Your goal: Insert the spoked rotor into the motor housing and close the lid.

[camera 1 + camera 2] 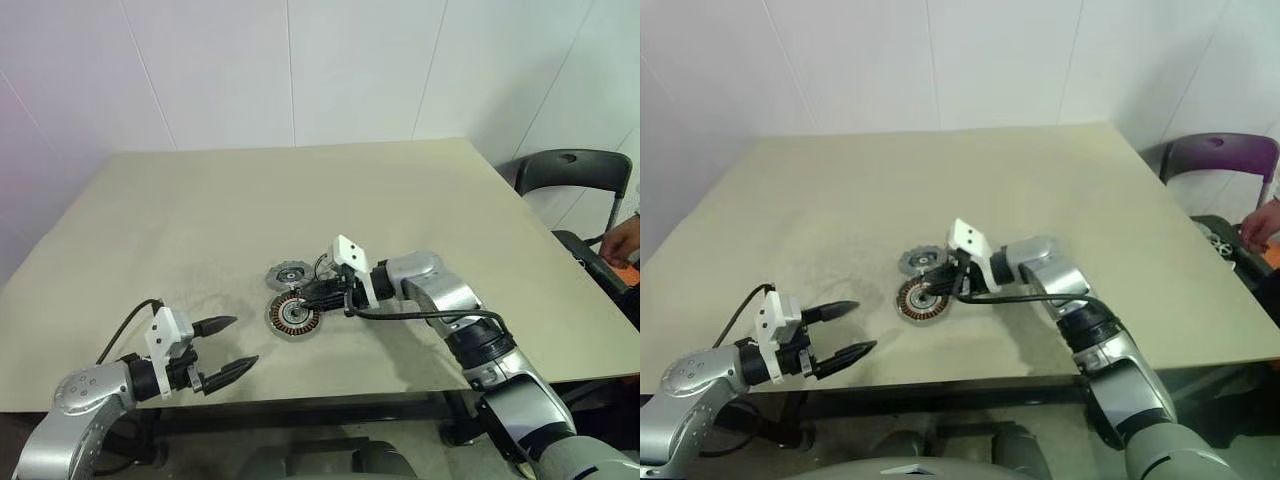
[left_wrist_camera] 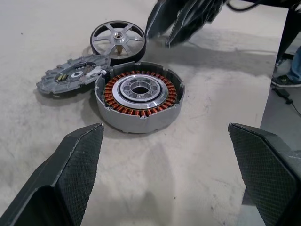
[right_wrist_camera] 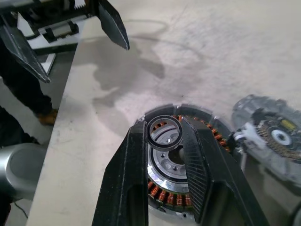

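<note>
The motor housing (image 1: 293, 317) lies flat near the table's front, its copper windings (image 2: 138, 94) facing up around a pale centre. Just behind it rests the lid, grey with an uneven outline (image 2: 73, 75). The rotor (image 2: 117, 40), dark-rimmed with a silvery spoked face, sits beyond the housing, close under my right gripper. My right gripper (image 1: 296, 298) hovers over the housing's centre, shut on a thin dark ring (image 3: 164, 133). Off to the housing's left, near the front edge, my left gripper (image 1: 243, 343) stands wide open with nothing in it, pointing at the housing.
The beige table (image 1: 400, 200) stretches bare behind and to both sides of the parts. A dark chair (image 1: 575, 170) stands past the table's right corner. A person's hand (image 1: 625, 235) shows at the right edge, beyond the table.
</note>
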Controlling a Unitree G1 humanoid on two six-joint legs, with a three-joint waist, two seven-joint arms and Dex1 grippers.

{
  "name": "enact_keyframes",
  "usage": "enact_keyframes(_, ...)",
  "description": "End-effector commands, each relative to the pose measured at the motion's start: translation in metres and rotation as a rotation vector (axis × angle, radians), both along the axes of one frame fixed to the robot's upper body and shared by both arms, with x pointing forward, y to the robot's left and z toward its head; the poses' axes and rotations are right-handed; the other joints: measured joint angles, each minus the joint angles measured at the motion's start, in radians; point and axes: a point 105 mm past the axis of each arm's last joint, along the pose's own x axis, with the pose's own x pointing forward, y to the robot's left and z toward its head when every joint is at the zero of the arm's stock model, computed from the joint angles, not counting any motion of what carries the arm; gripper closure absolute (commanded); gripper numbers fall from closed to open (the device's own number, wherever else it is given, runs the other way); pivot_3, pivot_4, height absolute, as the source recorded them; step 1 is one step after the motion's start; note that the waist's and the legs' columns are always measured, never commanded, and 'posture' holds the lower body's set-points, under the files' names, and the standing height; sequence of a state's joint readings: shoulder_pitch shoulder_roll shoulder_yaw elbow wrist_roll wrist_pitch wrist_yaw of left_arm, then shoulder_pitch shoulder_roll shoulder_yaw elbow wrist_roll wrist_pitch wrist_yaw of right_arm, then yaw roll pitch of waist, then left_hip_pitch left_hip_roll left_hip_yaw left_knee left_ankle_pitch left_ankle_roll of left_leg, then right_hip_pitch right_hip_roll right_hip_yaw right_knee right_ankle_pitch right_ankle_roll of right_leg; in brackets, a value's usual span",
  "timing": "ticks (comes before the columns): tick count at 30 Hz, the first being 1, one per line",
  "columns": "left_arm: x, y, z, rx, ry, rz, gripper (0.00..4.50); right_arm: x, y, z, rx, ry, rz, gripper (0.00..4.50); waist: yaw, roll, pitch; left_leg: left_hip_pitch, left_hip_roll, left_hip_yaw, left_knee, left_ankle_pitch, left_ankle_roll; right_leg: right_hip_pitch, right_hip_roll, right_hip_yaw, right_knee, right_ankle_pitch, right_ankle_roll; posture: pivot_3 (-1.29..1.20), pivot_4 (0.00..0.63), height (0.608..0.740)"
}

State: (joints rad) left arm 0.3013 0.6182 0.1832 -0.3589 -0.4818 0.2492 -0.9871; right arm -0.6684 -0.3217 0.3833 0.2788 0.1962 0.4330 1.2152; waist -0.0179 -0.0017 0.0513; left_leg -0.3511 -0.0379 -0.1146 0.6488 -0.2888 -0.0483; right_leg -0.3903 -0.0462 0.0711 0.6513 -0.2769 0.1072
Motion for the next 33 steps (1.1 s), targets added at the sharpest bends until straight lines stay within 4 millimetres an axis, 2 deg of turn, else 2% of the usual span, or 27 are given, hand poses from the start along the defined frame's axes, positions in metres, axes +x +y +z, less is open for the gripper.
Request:
enact_keyframes(1, 0.002, 0.005, 0.008, 0.02, -0.057, 0.024, 0.0, 0.005, 0.007, 0.007, 0.013, -0.047, 0.021, 3.84, 0.0, 0.0, 0.0, 0.0, 0.0, 0.0, 0.0, 0.0, 0.0, 0.0, 0.0, 0.0, 0.0, 0.0, 0.0, 0.0, 0.0, 0.74)
enact_keyframes(9, 0.0, 0.009, 0.013, 0.051, -0.077, 0.043, 0.0, 0.009, 0.017, -0.008, 0.001, -0.029, 0.024, 3.84, -0.003, 0.001, 0.0, 0.0, 0.0, 0.0, -0.001, 0.0, 0.0, 0.0, 0.001, 0.0, 0.0, 0.0, 0.0, 0.0, 0.0, 0.74)
enact_keyframes(18, -0.002, 0.009, 0.016, 0.062, -0.086, 0.059, 0.0, 0.016, 0.024, -0.011, 0.009, -0.033, 0.01, 3.84, -0.003, 0.001, 0.001, 0.0, 0.0, 0.0, -0.001, 0.0, 0.0, 0.0, 0.001, 0.0, 0.0, 0.0, 0.0, 0.0, 0.0, 0.74)
enact_keyframes(27, -0.002, 0.007, 0.02, 0.066, -0.093, 0.058, 0.0, 0.026, 0.012, -0.012, -0.01, -0.051, -0.026, 3.84, -0.003, 0.001, 0.001, 0.0, 0.0, 0.0, -0.001, 0.0, 0.0, 0.0, 0.001, 0.0, 0.0, 0.0, 0.0, 0.0, 0.0, 0.74)
enact_keyframes(33, -0.002, 0.006, 0.021, 0.067, -0.095, 0.052, 0.0, 0.026, 0.012, -0.012, -0.011, -0.044, -0.026, 3.84, -0.004, 0.002, 0.001, 0.0, 0.0, 0.0, -0.001, 0.0, 0.0, 0.0, 0.001, 0.0, 0.0, 0.0, -0.001, 0.0, 0.0, 0.74)
